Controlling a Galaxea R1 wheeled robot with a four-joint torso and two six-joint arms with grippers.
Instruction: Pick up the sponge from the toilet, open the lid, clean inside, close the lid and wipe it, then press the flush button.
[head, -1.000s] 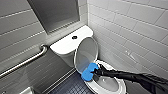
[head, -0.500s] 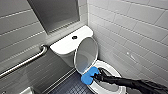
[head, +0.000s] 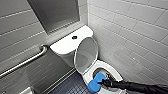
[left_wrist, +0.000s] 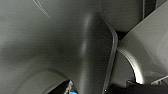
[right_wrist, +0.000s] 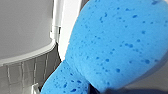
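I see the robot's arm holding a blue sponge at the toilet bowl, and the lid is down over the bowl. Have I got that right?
Not quite. The lid is up, leaning back toward the tank, as the head view shows. The rest is right: the right tool holds the blue sponge at the rim of the toilet bowl.

Blue sponge (head: 96, 83) above open toilet (head: 110, 68), lid (head: 86, 55) upright.

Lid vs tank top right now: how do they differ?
Shape: the lid is oval, the tank top is boxy. Pose: the lid stands raised, near upright; the tank top lies flat. Surface: the tank top carries the dark flush button; the lid is plain. Both are white and smooth.
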